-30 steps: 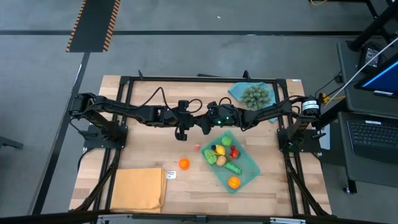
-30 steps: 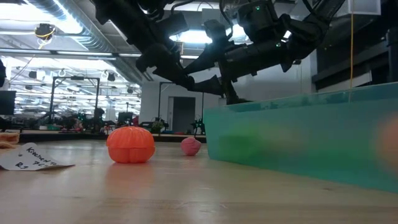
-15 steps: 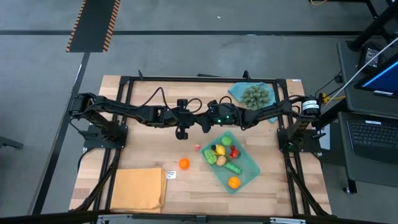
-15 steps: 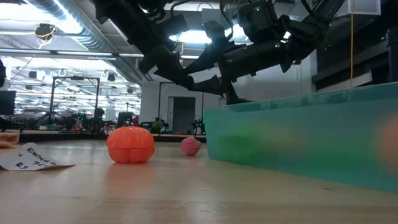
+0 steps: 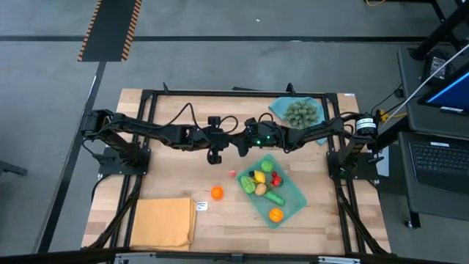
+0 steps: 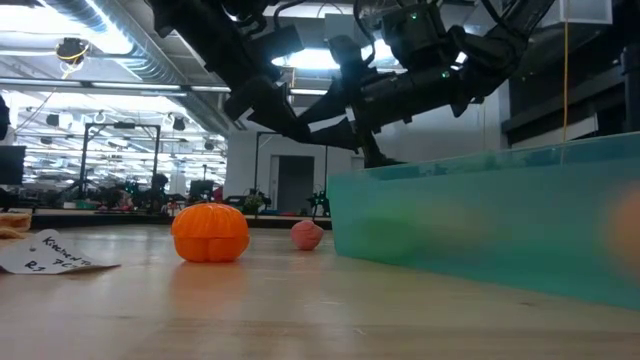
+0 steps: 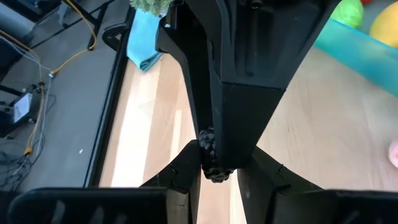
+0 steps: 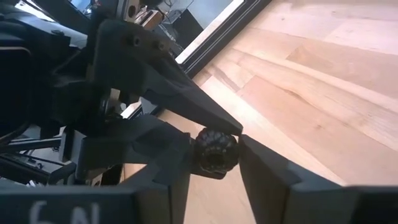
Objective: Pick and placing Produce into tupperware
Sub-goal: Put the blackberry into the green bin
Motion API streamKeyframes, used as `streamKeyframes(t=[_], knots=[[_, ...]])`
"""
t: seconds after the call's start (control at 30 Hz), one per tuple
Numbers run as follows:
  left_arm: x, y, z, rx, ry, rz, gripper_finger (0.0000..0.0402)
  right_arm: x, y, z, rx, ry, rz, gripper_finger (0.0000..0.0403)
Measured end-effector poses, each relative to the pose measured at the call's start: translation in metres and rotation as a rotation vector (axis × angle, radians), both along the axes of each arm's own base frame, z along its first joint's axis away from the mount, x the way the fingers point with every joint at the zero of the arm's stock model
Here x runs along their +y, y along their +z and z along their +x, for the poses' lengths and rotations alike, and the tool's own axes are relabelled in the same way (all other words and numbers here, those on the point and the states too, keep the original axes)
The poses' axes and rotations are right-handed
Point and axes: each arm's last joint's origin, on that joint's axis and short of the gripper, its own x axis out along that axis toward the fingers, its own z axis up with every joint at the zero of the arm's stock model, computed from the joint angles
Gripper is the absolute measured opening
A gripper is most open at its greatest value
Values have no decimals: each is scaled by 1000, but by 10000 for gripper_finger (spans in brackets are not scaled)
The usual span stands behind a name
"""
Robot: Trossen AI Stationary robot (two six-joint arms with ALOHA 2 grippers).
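Note:
My two grippers meet in the air over the table's middle, left gripper [image 5: 229, 144] and right gripper [image 5: 239, 144], tip to tip. The left is shut, and the right is closing, on one tiny dark bumpy piece of produce [image 8: 216, 150], also seen in the left wrist view [image 7: 212, 160]. The teal tupperware [image 5: 294, 193] lies near the right, its bottom flat on the table. It holds several pieces: yellow, green, red, tan and orange. An orange piece [image 5: 217, 192] and a pink piece [image 5: 231, 174] lie on the wood left of it. My left gripper pinches the dark piece's sides [image 7: 204, 163] between its two fingertips, slanting down from the table's left. The piece is lifted clear of the table. My right gripper is closing on the same piece's other two sides [image 8: 234, 153] with its fingertips, coming almost level from the table's right, crosswise to the left fingers [image 8: 225, 126].
A folded orange-yellow cloth [image 5: 163, 224] lies at the near left, with a small paper label [image 5: 201, 206] beside it. A spiky grey-green ball [image 5: 301, 112] sits on a blue cloth [image 5: 280, 110] at the far right. A black frame [image 5: 146, 103] runs around the table.
Both arms have kept their place over the table's middle. In the low view the gap between my right gripper's fingers has narrowed onto the dark piece, which stays lifted between the two grippers.

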Motion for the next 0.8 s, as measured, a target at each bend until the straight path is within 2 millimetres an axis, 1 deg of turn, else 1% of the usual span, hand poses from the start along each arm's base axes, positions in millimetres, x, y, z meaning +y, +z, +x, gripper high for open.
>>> streamKeyframes(t=[0.17,0.47,0.7,0.8], knots=[[1,0,0,4,1,-1,73,0,0,0,3,5,-1,121],[1,0,0,2,-9,-14,73,0,0,0,5,-3,-24,124],[4,0,0,1,-4,-18,73,-1,0,0,-3,-12,-35,99],[4,0,0,1,-5,-20,73,-1,0,0,-4,-13,-39,98]])
